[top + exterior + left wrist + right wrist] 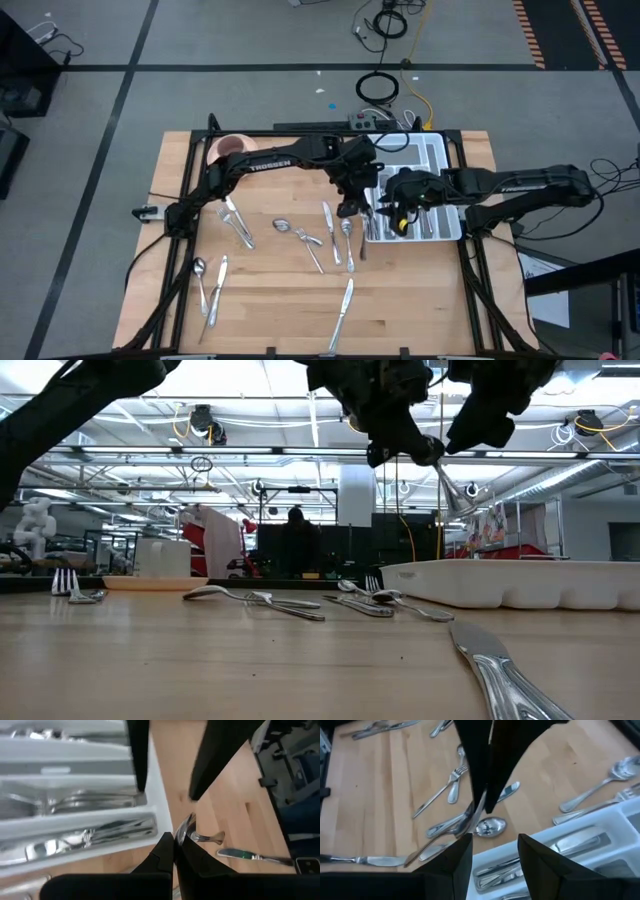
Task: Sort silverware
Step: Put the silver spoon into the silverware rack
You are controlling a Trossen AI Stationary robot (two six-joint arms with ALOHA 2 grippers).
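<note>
My left gripper (350,205) is shut on a slim silver piece of silverware (452,488) just off the left rim of the white tray (455,190); which kind it is I cannot tell. My right gripper (492,855) hovers open over the tray's near-left part, facing the left gripper, with nothing between its fingers. Several spoons, forks and knives lie flat in the tray's compartments (90,802). More lie loose on the wooden table: forks (238,225), spoons, knives. My left gripper pinches the silver piece between its two shut fingertips, at one end of it (186,827). The fingers slant down from above toward the tray. The piece (476,810) hangs tilted below them, lifted clear of the table.
A pink dish stands at the table's far left. A spoon (200,275) and a knife (217,290) lie at the near left. A knife lies at the middle of the near edge.
</note>
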